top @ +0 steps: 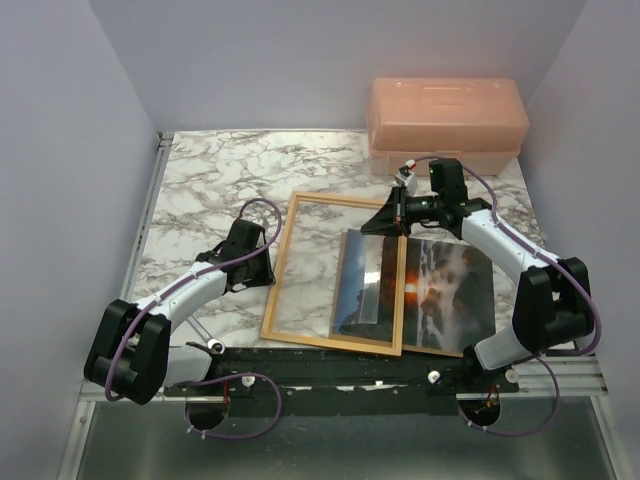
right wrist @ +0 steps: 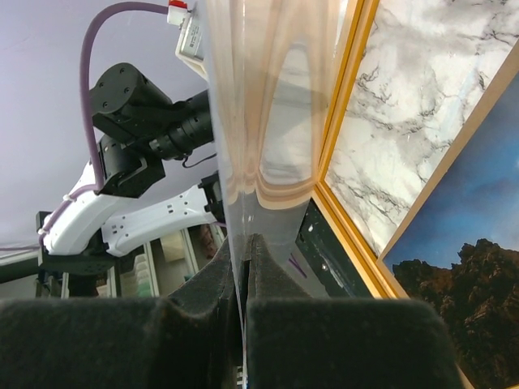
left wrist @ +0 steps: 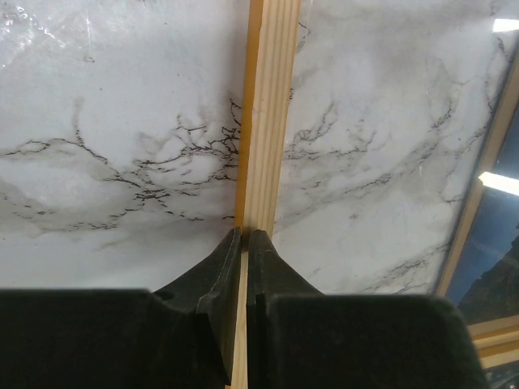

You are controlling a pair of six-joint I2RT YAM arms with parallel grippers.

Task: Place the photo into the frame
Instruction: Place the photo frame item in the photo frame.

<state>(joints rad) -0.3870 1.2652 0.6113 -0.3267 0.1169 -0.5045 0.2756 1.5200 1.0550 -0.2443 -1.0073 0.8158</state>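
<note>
The orange wooden frame (top: 282, 265) lies flat on the marble table. My left gripper (top: 268, 262) is shut on its left rail, which shows as a pale wood strip (left wrist: 272, 121) running between the fingertips of the left gripper (left wrist: 246, 233). The photo (top: 450, 290) lies face up. The frame's right rail crosses over the photo, so its left part sits inside the opening. My right gripper (top: 385, 218), near the frame's top right corner, is shut on a clear sheet (right wrist: 268, 105) that hangs from the right gripper (right wrist: 247, 239). The frame (right wrist: 349, 105) and photo (right wrist: 462, 267) show beside it.
A pink translucent box (top: 445, 125) stands at the back right, just behind my right arm. The black base rail (top: 350, 365) runs along the table's near edge. Purple walls close in the left, back and right sides.
</note>
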